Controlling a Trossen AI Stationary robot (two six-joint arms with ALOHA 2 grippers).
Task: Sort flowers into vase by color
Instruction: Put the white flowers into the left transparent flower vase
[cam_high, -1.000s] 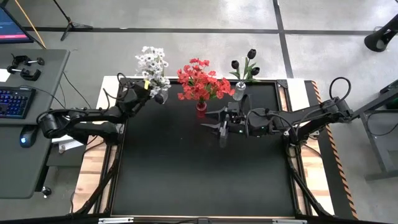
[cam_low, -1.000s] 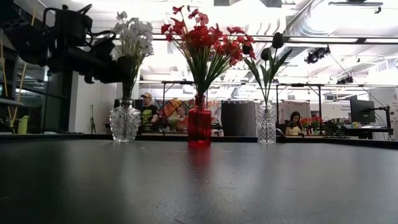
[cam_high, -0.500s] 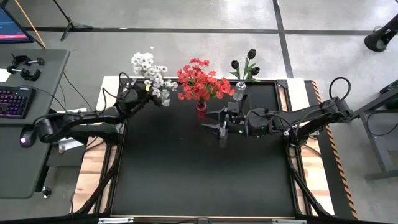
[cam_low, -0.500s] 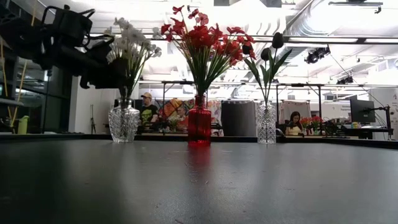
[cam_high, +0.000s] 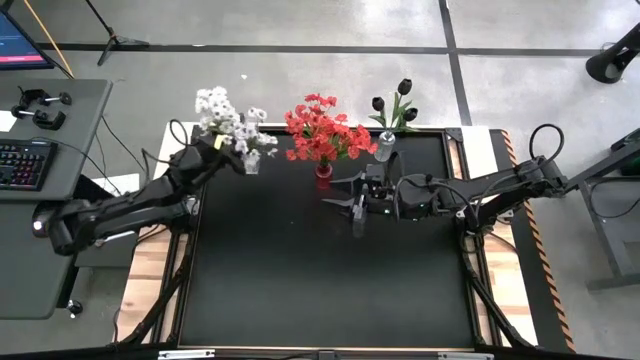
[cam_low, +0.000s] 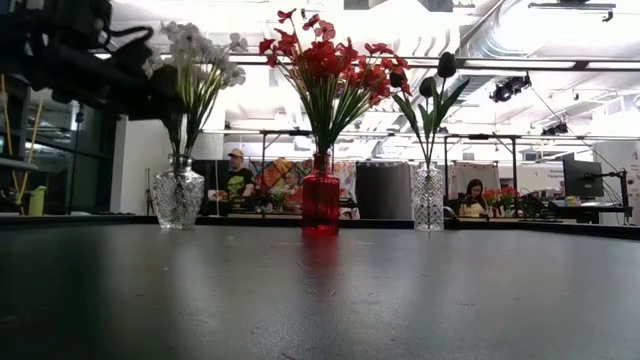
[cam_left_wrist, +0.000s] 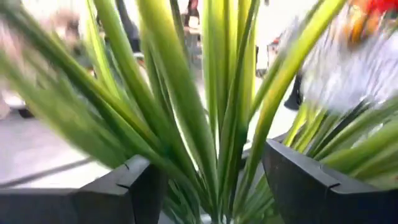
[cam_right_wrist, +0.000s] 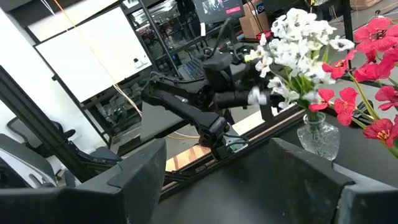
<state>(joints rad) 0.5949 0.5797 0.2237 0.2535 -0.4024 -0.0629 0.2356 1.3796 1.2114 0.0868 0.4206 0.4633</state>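
White flowers (cam_high: 228, 115) stand with their stems in a clear vase (cam_low: 178, 196) at the table's far left. My left gripper (cam_left_wrist: 205, 171) is open, one finger on each side of their green stems (cam_left_wrist: 186, 106) just above the vase. I cannot tell whether the leaves brush the fingers. Red flowers (cam_high: 322, 132) fill a red vase (cam_low: 320, 200) at the far middle. Black flowers (cam_high: 395, 102) stand in another clear vase (cam_low: 428, 198) to its right. My right gripper (cam_high: 355, 207) hovers open over the table, in front of the red vase.
A raised rim (cam_high: 195, 240) runs around the dark table top, whose near half is bare. A desk with a keyboard (cam_high: 22, 165) stands left of the table. People sit in the room beyond the far edge (cam_low: 236, 175).
My left gripper still has the white flowers' stems between its fingers, and it has drawn toward the table's left edge. The clear vase with the white flowers has slid left along the far edge. The blossoms have spread out and now lean left.
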